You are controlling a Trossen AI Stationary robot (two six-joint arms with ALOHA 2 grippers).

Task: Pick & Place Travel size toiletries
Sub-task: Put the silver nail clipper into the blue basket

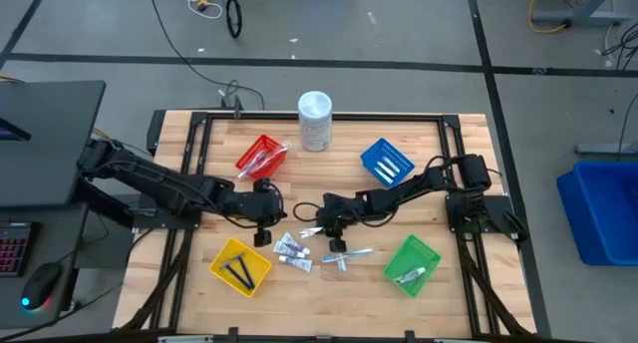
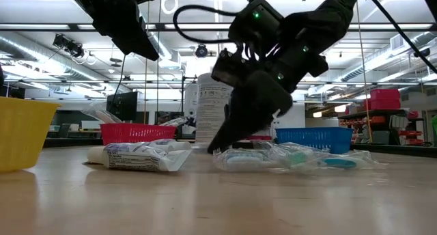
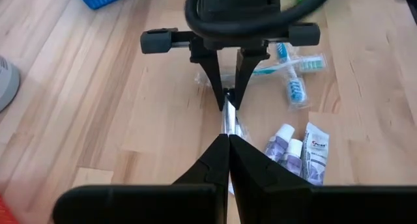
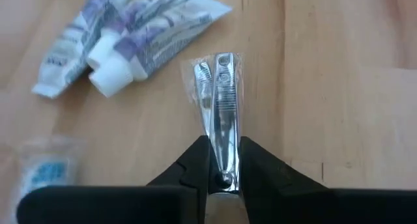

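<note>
1. Right gripper (image 4: 225,160) jaws clamped on wrapped nail clipper (image 4: 220,97), table centre.
2. Left gripper (image 3: 229,140) shut, empty.
3. Yellow basket (image 1: 240,267): black pieces (image 1: 239,271); green basket (image 1: 412,264): white tube (image 1: 413,273).

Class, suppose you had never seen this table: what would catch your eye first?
Mid-table, the right gripper pinches a shiny wrapped nail clipper, with the left gripper shut close by. Around them stand bright baskets, red, blue, yellow and green; toothpaste tubes lie between.
</note>
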